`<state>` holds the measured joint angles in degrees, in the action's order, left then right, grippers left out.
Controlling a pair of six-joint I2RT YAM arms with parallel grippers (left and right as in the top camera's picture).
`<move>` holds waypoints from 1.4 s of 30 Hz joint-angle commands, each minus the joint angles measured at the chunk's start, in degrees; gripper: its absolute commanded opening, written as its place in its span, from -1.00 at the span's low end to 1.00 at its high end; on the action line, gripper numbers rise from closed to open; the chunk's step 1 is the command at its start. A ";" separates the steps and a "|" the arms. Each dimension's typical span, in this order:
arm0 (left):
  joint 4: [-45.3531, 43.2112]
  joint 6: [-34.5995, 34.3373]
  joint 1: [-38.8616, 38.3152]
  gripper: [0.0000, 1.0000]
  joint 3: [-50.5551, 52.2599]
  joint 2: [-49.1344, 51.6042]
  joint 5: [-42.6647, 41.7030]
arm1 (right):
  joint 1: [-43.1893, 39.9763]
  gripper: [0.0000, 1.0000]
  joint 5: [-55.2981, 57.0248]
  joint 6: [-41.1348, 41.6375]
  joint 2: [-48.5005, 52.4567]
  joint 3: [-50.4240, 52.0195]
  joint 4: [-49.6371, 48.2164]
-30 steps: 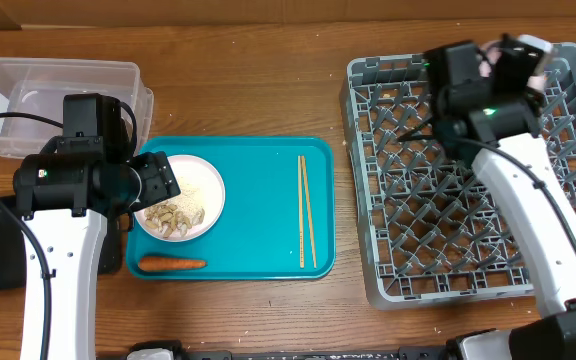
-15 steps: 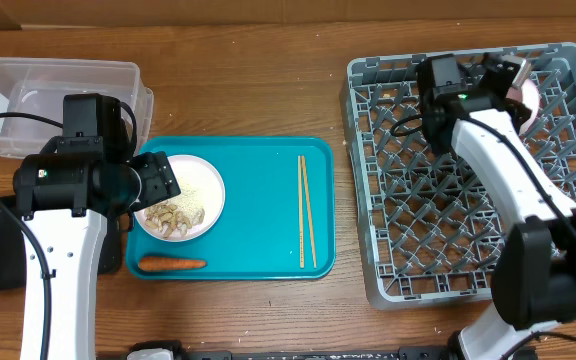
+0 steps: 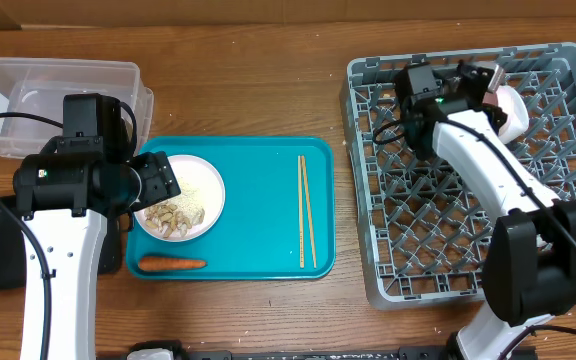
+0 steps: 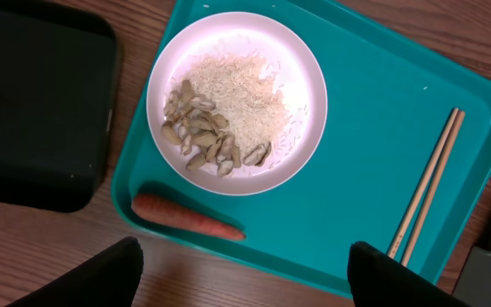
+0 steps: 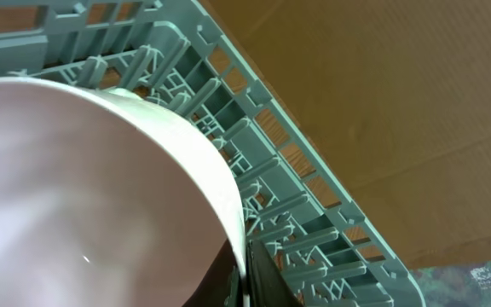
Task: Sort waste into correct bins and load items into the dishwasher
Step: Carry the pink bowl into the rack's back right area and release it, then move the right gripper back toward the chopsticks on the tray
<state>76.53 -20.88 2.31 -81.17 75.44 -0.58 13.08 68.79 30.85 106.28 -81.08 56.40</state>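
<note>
- Over the dish rack's (image 3: 388, 240) far corner, the right gripper (image 3: 494, 92) is clamped on the rim of a white bowl (image 5: 83, 188). The bowl is tilted among the pegs; can't tell if it's seated yet.
- Left gripper (image 4: 245, 281) hovers above the teal tray (image 3: 258, 160), fingers spread wide, nothing between them.
- Done, by my read: another white dish is in the rack, mostly hidden under the right arm; the gripped bowl has reached the rack too, but it's not released.
- Left to do: the white plate (image 4: 301, 64) sits on the teal tray with rice (image 4: 241, 98) and beige food bits (image 4: 199, 136) on it. The carrot (image 4: 186, 219) and chopsticks (image 4: 424, 198) also lie on the teal tray.
- Both bins look unused: nothing visible in the clear tub (image 3: 53, 95), and the black tray (image 4: 32, 102) is bare where shown.
- Count: 1 bowl, 1 plate, 1 other white dish, 1 carrot, 1 pair of chopsticks, 1 tub, 1 black tray, 1 rack.
- No wrapper, tissue or cup in view.
</note>
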 commanded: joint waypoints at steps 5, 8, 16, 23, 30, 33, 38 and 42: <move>-0.09 -0.31 0.31 0.59 -0.59 0.31 0.57 | 1.11 -0.92 -0.35 0.94 0.37 2.47 1.01; -0.11 -0.31 0.31 0.59 -0.59 0.31 0.57 | 2.47 -0.92 -0.33 0.94 0.37 3.91 1.09; -0.09 -0.28 0.31 0.61 -0.59 0.31 0.57 | 7.74 -0.92 -1.84 2.21 0.37 4.92 2.14; -0.31 -0.31 0.31 0.62 -0.59 0.31 0.57 | 9.86 0.01 -14.10 2.23 0.37 4.90 5.97; -0.37 -0.28 0.31 0.63 -0.59 0.31 0.57 | 10.16 1.00 -26.71 2.43 -0.44 3.76 7.50; -0.37 -0.31 0.31 0.63 -0.59 0.31 0.57 | 10.16 1.00 -30.45 2.40 -3.10 2.25 7.89; -0.17 -0.31 0.31 0.64 -0.59 0.31 0.59 | 10.16 1.00 -36.44 1.86 -11.17 -1.88 7.93; -0.13 -0.33 0.31 0.65 -0.59 0.31 0.57 | 10.16 1.00 -48.89 -8.24 -17.31 -4.66 7.45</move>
<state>76.38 -20.88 2.31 -81.14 75.44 -0.58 23.09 32.01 29.93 94.91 -82.54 64.27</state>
